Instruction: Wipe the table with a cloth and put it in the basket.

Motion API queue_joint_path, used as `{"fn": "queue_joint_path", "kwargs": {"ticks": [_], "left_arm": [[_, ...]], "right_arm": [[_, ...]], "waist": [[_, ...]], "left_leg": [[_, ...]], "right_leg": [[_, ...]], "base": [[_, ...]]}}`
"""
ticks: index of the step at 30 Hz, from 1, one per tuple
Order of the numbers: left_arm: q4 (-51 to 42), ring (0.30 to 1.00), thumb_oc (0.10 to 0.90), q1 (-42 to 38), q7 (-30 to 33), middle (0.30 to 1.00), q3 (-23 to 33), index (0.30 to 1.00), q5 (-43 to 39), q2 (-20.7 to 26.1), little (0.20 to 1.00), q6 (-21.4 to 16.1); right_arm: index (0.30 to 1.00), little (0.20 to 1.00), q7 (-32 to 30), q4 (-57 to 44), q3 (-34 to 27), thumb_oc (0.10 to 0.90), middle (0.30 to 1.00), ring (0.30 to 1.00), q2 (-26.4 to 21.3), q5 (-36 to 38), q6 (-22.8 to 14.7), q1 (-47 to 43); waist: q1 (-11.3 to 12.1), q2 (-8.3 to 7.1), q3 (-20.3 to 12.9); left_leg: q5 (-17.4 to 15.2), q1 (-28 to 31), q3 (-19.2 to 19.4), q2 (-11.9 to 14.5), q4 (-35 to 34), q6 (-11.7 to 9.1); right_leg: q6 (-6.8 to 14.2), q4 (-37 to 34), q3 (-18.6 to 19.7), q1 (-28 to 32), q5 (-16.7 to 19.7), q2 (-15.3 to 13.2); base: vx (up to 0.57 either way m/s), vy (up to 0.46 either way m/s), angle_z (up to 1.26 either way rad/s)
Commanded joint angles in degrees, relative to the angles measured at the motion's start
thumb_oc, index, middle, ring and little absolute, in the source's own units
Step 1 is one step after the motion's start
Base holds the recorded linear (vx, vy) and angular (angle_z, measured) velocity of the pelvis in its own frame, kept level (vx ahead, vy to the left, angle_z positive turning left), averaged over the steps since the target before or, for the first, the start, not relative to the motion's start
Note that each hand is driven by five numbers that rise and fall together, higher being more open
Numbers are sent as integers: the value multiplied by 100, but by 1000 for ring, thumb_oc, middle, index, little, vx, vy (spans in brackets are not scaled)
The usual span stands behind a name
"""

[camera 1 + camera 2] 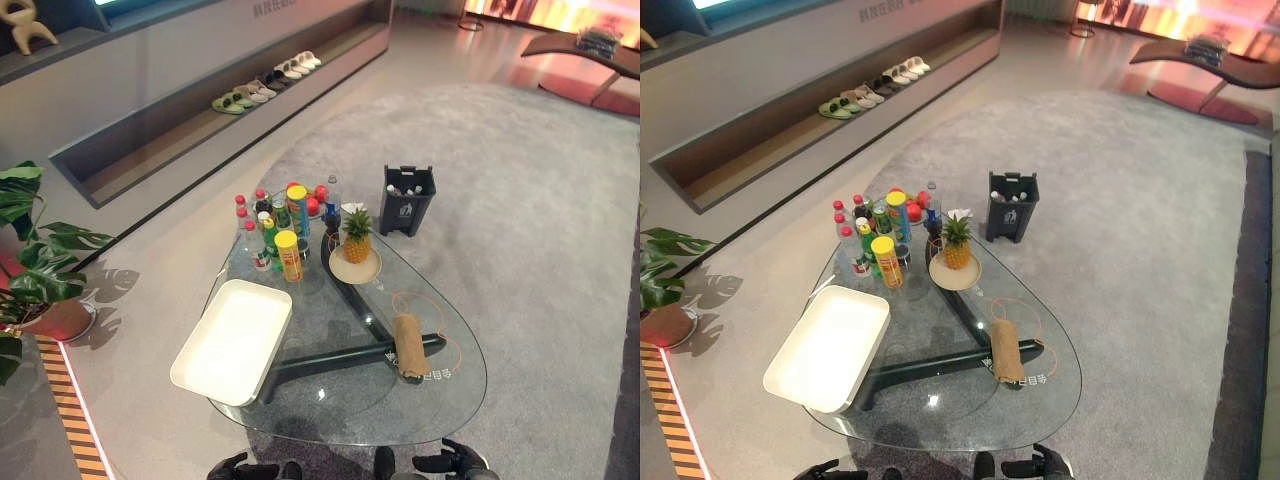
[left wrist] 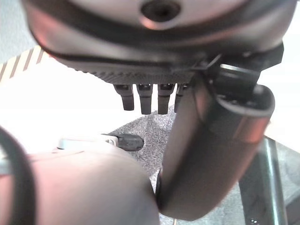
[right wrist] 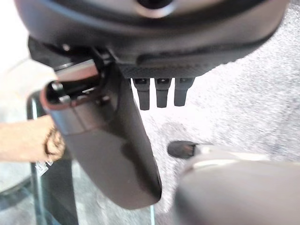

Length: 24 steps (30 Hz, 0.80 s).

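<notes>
Rolled tan cloth (image 1: 409,346) lies at five o'clock on the glass table (image 1: 330,415); soft, light, likely to unroll, so pinch mid-roll. White basket (image 1: 232,340) at eight o'clock. Left hand (image 2: 150,98) and right hand (image 3: 159,91) hang relaxed, fingers straight, empty.

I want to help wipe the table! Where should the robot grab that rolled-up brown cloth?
Probably around the middle of the rolled tan cloth, coming from above on the robot's right side of the oval glass table. It lies flat as a long roll pointing away from the robot, so fingers can close across its narrow width. The right hand is closest, and nothing crowds it.
</notes>
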Motion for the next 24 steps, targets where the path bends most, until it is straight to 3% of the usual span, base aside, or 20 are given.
{"fn": "queue_joint_path", "kwargs": {"ticks": [1,9,14,24], "left_arm": [[33,900,800,-333,223,900,-212,900,-224,-170,900,-125],[-451,900,800,-279,395,900,-346,900,-309,-90,900,-395],[-831,900,800,-304,374,900,-422,900,-564,14,900,-500],[-1193,900,800,-332,538,900,-452,900,-793,19,900,-539]], "right_arm": [[900,900,-589,-801,291,800,900,900,-117,210,-533,-505],[900,900,-1246,-2427,372,800,900,900,-394,401,-559,-593],[900,900,-1802,-3538,418,800,900,900,-640,142,-461,-668],[900,900,-2656,-4763,207,800,900,900,-789,-513,-469,-963]], "waist": [[-130,-202,602],[-191,-206,1069],[-208,-239,1384],[-246,-217,1883]], "left_leg": [[79,-641,76,-373,383,293],[64,-1332,-3,-494,944,292],[21,-1847,-4,-564,1374,289],[-14,-2608,62,-591,1849,327]], "right_leg": [[-59,579,27,-361,-152,-63],[-159,1037,32,-981,-220,-8],[-203,1294,26,-1417,-230,14],[-213,1694,22,-2162,-216,-4]], "base": [[-130,-4,1],[-72,5,2],[-55,10,1],[-47,33,-1]]}}
